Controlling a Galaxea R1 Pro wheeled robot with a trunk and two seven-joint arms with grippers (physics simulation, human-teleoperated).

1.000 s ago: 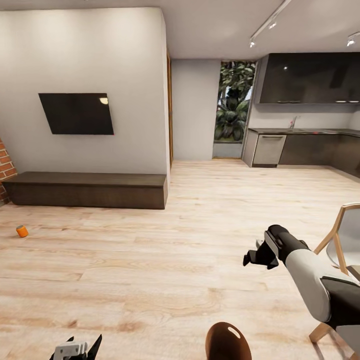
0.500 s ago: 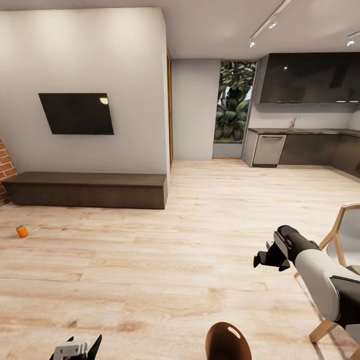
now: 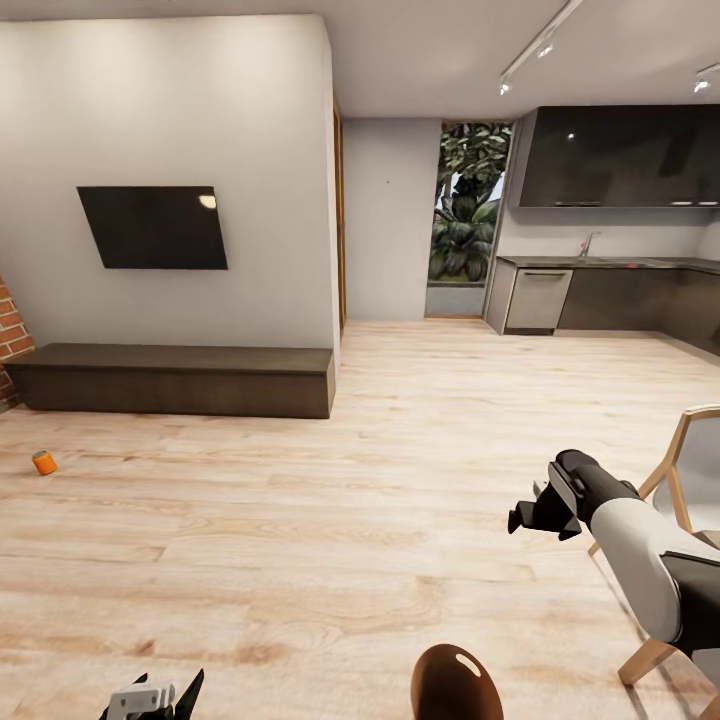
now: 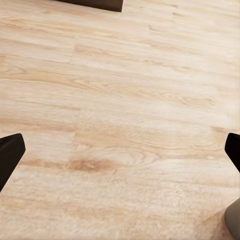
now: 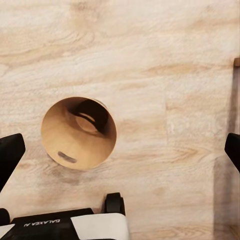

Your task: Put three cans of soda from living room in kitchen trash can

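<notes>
Soda can (image 3: 44, 462) on floor (image 3: 330, 480) far left, before bench (image 3: 175, 379); kitchen (image 3: 610, 270) behind, right.

A dark wall screen (image 3: 153, 227) hangs above a long low bench (image 3: 175, 379); a wood-framed chair (image 3: 680, 480) stands well apart.

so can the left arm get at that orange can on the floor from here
Probably not. The orange can sits far off across the plank floor near the low bench, while the left gripper hangs close to the robot, fingers open over bare boards. Nothing blocks the way; the base would need to drive closer.
</notes>
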